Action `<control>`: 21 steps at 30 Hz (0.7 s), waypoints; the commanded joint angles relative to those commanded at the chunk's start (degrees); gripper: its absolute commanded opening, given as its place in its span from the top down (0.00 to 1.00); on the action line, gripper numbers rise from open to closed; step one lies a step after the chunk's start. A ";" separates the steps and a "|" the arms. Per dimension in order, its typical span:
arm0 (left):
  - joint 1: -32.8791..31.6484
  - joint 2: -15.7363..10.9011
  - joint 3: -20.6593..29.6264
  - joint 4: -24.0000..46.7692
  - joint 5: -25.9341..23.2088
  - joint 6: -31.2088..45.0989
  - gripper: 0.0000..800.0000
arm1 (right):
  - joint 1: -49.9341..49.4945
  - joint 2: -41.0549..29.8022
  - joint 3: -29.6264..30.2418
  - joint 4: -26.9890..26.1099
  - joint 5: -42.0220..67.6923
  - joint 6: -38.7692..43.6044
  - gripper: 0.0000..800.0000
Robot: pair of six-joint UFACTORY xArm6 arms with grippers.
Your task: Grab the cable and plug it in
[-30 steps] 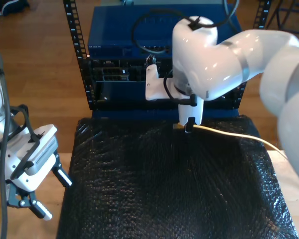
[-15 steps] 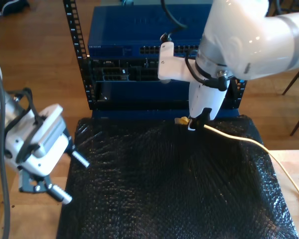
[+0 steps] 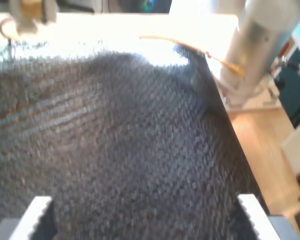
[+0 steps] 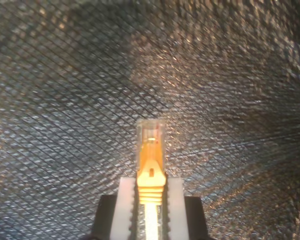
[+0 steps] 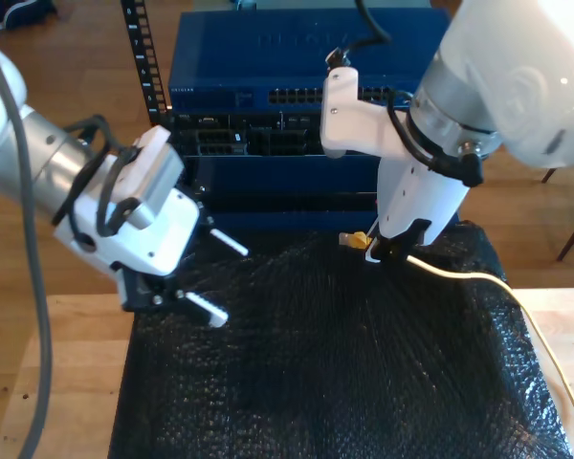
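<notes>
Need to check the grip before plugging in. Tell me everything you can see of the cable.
The cable is thin and pale yellow, with a clear plastic plug and ribbed yellow boot at its tip. My second hand is shut on it just behind the boot, plug poking forward above the black mat. The rest trails toward the exterior view's right.

Lab: blue network switch in rack, wood floor.

My second gripper pinches the cable just behind its plug, above the far edge of the black mat. The cable trails toward the exterior view's right. My first gripper, fingers spread, hovers at the mat's edge on the exterior view's left. A blue switch sits in the rack behind.
</notes>
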 joint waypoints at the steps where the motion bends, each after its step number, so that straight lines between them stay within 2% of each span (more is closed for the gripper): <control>1: -0.26 0.09 0.00 -0.79 -0.18 0.00 0.00 | 0.00 -0.18 0.00 0.35 0.26 0.00 0.99; 8: -0.53 1.23 0.00 -3.52 -0.70 -0.09 0.00 | 0.18 -1.41 0.00 1.58 1.05 0.00 0.99; 21: -0.62 1.05 -0.79 -5.80 -0.70 -2.73 0.00 | 0.44 -1.93 -0.26 2.81 1.14 0.00 1.00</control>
